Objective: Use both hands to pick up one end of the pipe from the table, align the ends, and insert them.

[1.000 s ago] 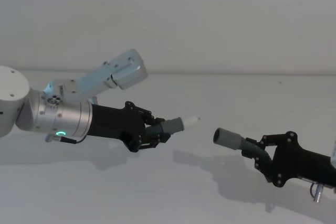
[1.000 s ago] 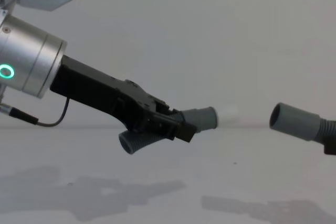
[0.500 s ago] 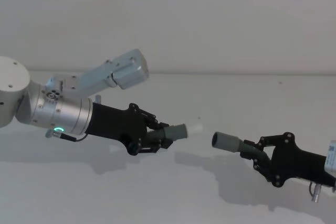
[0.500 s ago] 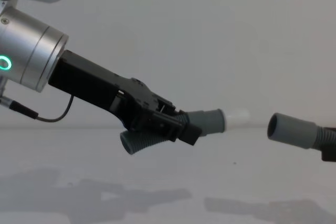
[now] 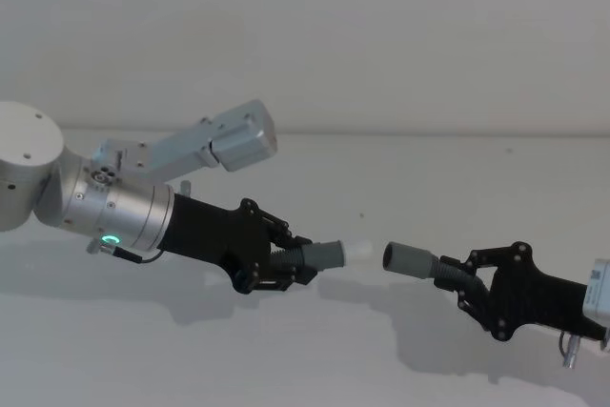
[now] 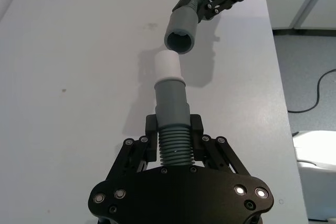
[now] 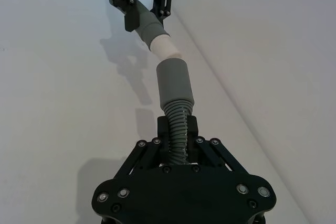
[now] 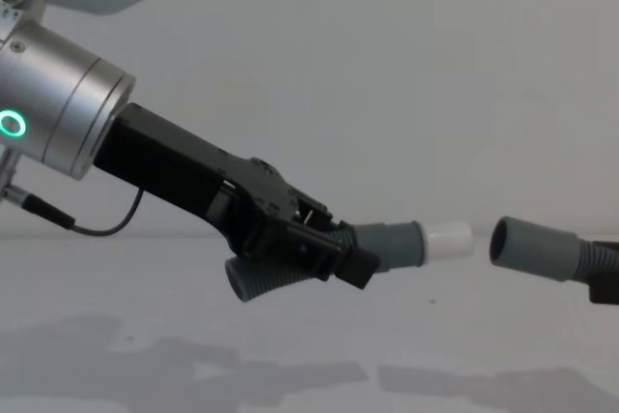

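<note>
Both pipe pieces hang above the white table (image 5: 286, 359), facing each other end to end. My left gripper (image 5: 294, 264) (image 6: 173, 129) (image 8: 334, 249) is shut on the ribbed part of one piece; its grey cuff (image 5: 329, 254) (image 8: 392, 244) and white tip (image 5: 359, 251) (image 6: 169, 65) (image 8: 450, 237) point right. My right gripper (image 5: 472, 278) (image 7: 177, 129) is shut on the other piece, whose open grey cuff (image 5: 408, 260) (image 7: 174, 83) (image 8: 532, 247) points left. A small gap separates the white tip from the open cuff, and they stand roughly in line.
The left piece's free ribbed end (image 8: 261, 278) hangs below the left gripper. The silver left arm with its green ring light (image 8: 12, 125) reaches in from the left. Past the table edge lie a floor and a cable (image 6: 315, 87).
My left gripper has carried its piece rightward and lower, so the white tip now sits close to the open cuff. The right gripper shifted slightly left.
</note>
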